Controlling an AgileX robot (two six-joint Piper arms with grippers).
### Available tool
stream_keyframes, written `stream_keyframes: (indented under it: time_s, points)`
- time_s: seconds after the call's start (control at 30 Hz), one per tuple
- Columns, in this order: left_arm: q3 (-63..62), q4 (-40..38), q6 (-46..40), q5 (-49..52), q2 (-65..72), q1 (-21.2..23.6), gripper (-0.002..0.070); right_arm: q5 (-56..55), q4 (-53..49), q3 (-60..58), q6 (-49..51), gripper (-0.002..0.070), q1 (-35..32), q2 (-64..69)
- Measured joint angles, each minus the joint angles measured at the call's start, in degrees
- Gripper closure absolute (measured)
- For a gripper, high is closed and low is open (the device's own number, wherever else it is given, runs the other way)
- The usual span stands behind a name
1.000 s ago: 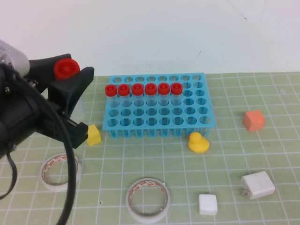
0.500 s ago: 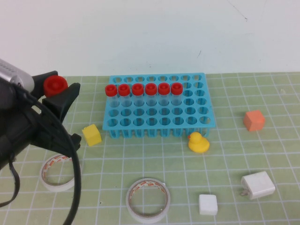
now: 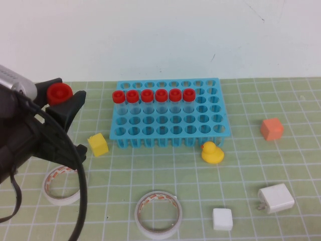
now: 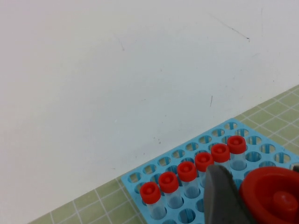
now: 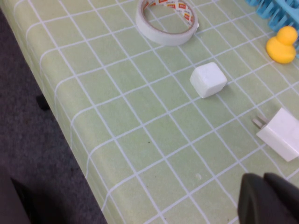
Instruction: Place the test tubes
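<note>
In one row of rack, seats six tubes [image 3: 153, 95]. Off its left edge, pinches seventh tube [image 3: 59, 93] in left gripper [image 3: 64, 99], unplaced. Parks right gripper [image 5: 268, 198], pressed together, near table's [image 3: 281, 165] front edge.

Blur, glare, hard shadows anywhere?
High view: even light, soft shadows, no glare; left gripper, left of the blue rack, holds a red-capped test tube. Left wrist view: its cap and a gripper finger blur up close; rack is sharp. Right wrist view: shut right gripper, by the white charger, is out of focus.
</note>
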State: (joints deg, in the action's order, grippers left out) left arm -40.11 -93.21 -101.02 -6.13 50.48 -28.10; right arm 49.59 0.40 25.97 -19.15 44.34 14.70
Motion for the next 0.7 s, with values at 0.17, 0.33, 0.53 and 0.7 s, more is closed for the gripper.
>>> stream_keyframes:
  time_s: [0.17,0.33,0.53,0.7]
  points:
    - [0.0,-0.6,-0.3,0.0,0.0,0.0,0.0426,0.0,0.0,0.0,0.0,0.0678,0.0,0.0]
    - [0.0,-3.1,-0.3,-0.2,0.0,0.0,0.0426,0.1,0.0,0.0,0.0,0.0678,0.0,0.0]
    - [0.0,25.4,26.9,1.1,0.0,0.0,0.0426,0.1,0.0,0.0,0.0,0.0678,0.0,0.0]
    - [0.0,65.0,78.2,4.7,1.3,0.0,0.0426,0.1,0.0,0.0,0.0,0.0678,0.0,0.0]
